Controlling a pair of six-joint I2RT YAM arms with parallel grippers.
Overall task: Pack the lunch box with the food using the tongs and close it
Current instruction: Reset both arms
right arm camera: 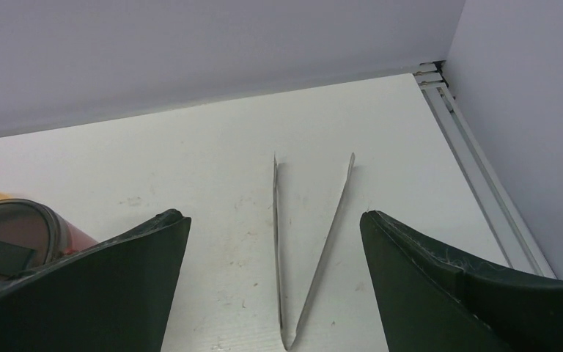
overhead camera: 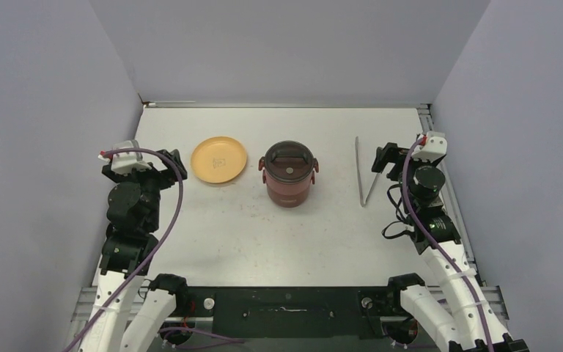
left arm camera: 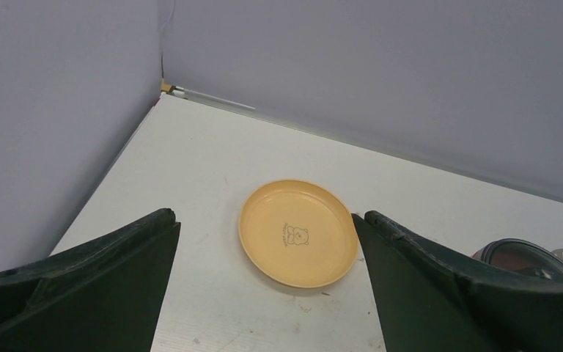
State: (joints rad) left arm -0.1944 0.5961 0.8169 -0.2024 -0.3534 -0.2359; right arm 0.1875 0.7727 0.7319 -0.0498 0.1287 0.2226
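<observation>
Because the lunch box stands stacked and lidded at the middle of the bench, we cannot see into its tiers; from above it shows only its greyish top lid, maroon wall and small side handles. Each wrist view catches just a slice of it: a curved rim at the lower right of the left wrist view, partly behind a finger, and a maroon edge at the lower left of the right wrist view, likewise cut by a finger. We see the left gripper with its jaws spread wide and nothing between them, hanging over the bench's left side, facing the yellow-orange plate that lies just left of the lunch box, apart from it; a small printed figure marks its middle, too faint to read. Our right gripper is equally spread and holds nothing. The tongs lie flat before it near the bench's right edge, arms splayed toward the far edge; the joined end, pointing to the near edge, is nearly clipped by the frame. White and lightly scuffed, the bench has a metal rail along its right edge, and plain lavender-grey walls close three sides.
</observation>
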